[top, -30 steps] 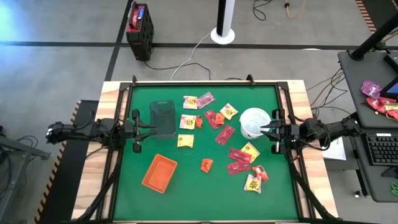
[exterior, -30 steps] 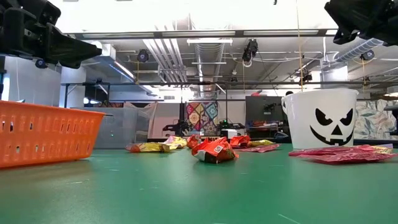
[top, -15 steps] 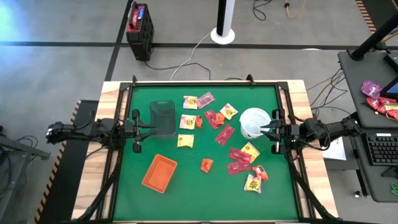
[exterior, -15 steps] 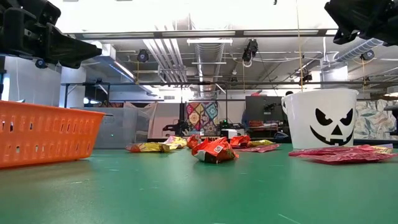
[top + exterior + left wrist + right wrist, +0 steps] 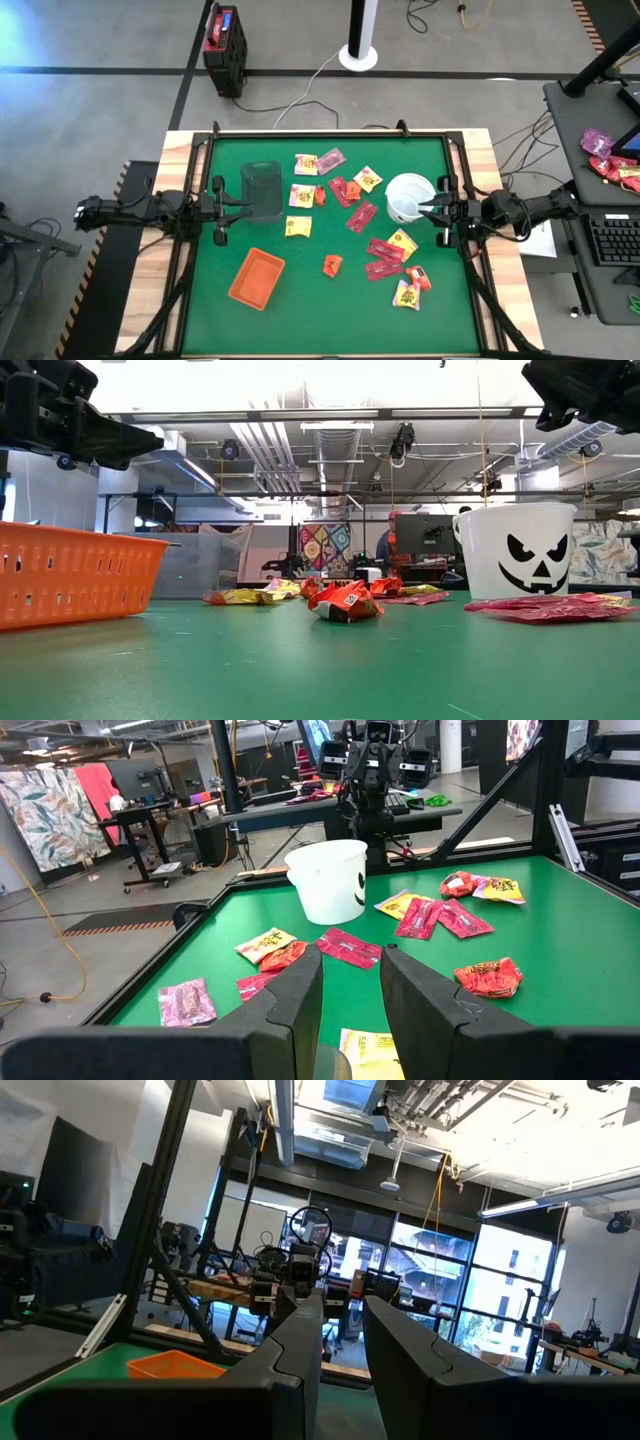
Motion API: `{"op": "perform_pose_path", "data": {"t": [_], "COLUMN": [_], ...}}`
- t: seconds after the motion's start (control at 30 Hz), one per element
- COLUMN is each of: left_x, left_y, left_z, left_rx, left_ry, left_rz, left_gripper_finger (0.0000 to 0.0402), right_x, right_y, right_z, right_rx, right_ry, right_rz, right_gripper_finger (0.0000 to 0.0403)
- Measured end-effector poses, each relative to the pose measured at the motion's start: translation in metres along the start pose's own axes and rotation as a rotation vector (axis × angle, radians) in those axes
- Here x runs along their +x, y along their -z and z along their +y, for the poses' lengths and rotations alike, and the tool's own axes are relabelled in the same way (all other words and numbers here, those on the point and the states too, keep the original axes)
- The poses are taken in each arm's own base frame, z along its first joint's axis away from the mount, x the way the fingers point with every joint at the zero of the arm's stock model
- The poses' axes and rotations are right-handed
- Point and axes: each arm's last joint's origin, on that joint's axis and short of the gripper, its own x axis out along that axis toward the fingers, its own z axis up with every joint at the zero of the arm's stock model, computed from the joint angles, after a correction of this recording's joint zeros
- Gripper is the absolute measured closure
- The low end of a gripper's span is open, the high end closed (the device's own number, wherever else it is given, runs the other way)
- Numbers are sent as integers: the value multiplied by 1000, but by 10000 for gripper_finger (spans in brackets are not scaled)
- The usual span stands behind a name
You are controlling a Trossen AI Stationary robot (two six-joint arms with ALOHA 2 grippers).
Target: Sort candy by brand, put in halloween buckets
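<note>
On the green surface (image 5: 330, 310) nothing has shifted over the last second: both arms and every candy lie as they did, and the only new thing is a person far back in the room in the low view. So sorting has, by the look of it, not begun; no wrapper is held. The left claw (image 5: 232, 209) hangs just over the dark tub (image 5: 262, 187) at the surface's left edge, fingers (image 5: 292, 1003) a little apart and empty. The right claw (image 5: 428, 210) hovers at the rim of the white bucket (image 5: 407, 195), fingers (image 5: 300, 1342) likewise slightly parted, gripping nothing. The orange tray (image 5: 256, 278) sits near the front left, and the candies (image 5: 372, 247) lie scattered between the containers.
</note>
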Motion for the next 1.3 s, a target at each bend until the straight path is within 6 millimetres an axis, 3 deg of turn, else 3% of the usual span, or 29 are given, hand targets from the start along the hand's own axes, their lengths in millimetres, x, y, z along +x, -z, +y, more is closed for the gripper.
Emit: {"op": "perform_pose_path", "data": {"t": [0.27, 0.37, 0.5, 0.63, 0.7, 0.83, 1.0, 1.13, 1.3], "left_x": [0, -1, -5, -10, -11, -11, -6, 6, 22], "left_y": [-1, -12, -31, -42, -45, -45, -42, -39, -42], "left_z": [0, 2, 6, 8, 9, 9, 7, 3, -1], "left_rx": [-10, -174, -318, -452, -532, -570, -601, -594, -534], "left_ry": [-2, -3, -6, 17, 37, 47, 55, 93, 95], "left_rz": [-12, -124, -325, -456, -490, -488, -445, -349, -240], "left_gripper_finger": [314, 314, 314, 314, 314, 314, 314, 314, 314], "right_x": [0, 0, 7, 23, 34, 67, 94, 115, 135], "right_y": [0, -3, -10, -30, -43, -51, -76, -93, -94], "right_z": [0, -1, -5, -10, -13, -13, -17, -15, -2], "right_rx": [1, 174, 375, 482, 509, 559, 609, 656, 732], "right_ry": [0, -5, 75, 91, 98, 179, 261, 164, -22], "right_rz": [-2, -22, 105, 183, 272, 612, 916, 1153, 1412], "right_gripper_finger": [335, 335, 335, 335, 335, 335, 335, 335, 335]}}
